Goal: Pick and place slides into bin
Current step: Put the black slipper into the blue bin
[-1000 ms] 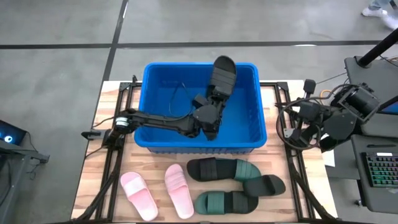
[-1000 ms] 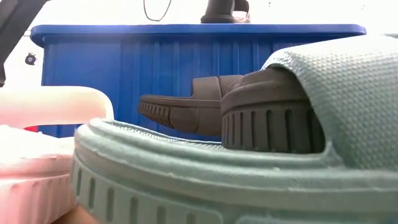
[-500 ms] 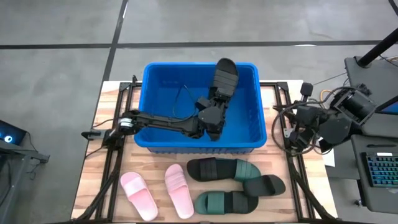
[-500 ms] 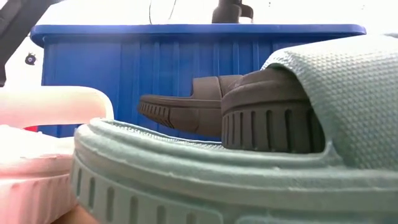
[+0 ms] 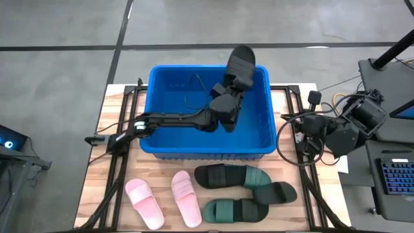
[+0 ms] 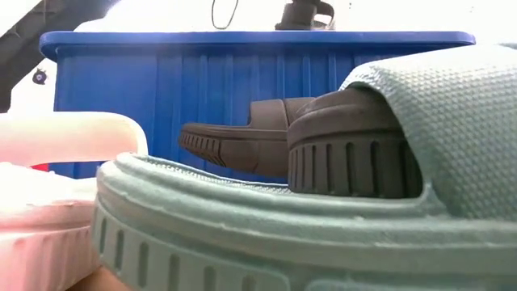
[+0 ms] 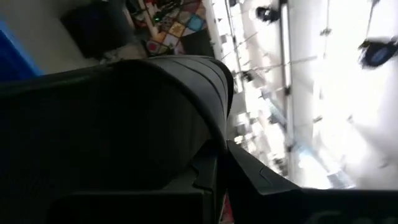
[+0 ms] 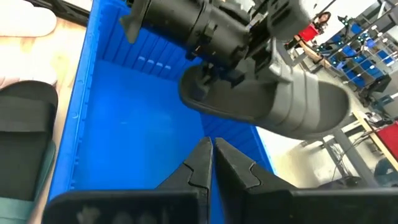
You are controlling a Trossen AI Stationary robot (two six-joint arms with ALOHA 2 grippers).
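Note:
My left gripper [image 5: 228, 94] is shut on a black slide [image 5: 240, 65] held high over the blue bin [image 5: 155, 123], near its far wall. The pair also shows in the right wrist view, slide [image 8: 280, 106] and gripper [image 8: 227, 43], and the slide's top [image 6: 303, 14] rises above the bin's rim in the low view. My right gripper [image 8: 209, 155] is shut and empty beside the bin's right wall [image 5: 307, 126]. Two pink slides [image 5: 165, 200], dark green slides [image 5: 234, 210] and another black one [image 5: 278, 192] lie flat on the table in front of the bin. My left gripper holds the black slide by one end [image 8: 199, 93], pinched between its fingers. The slide sticks out beyond the fingers toward the table's far edge, roughly level, its free end over the bin's far rim [image 5: 242, 55]. It is lifted clear of the bin.
The bin's floor [image 8: 137, 130] is bare blue. In the low view a green slide [image 6: 323, 226] fills the foreground, with a dark one [image 6: 242, 145] behind it and a pink one [image 6: 56, 137]. A keyboard [image 5: 394, 175] lies right of the table.
My left gripper has gone up and toward the table's far edge with the black slide. The slide's free end, which was about at the bin's far rim, now reaches farther past it. The hold is unchanged.

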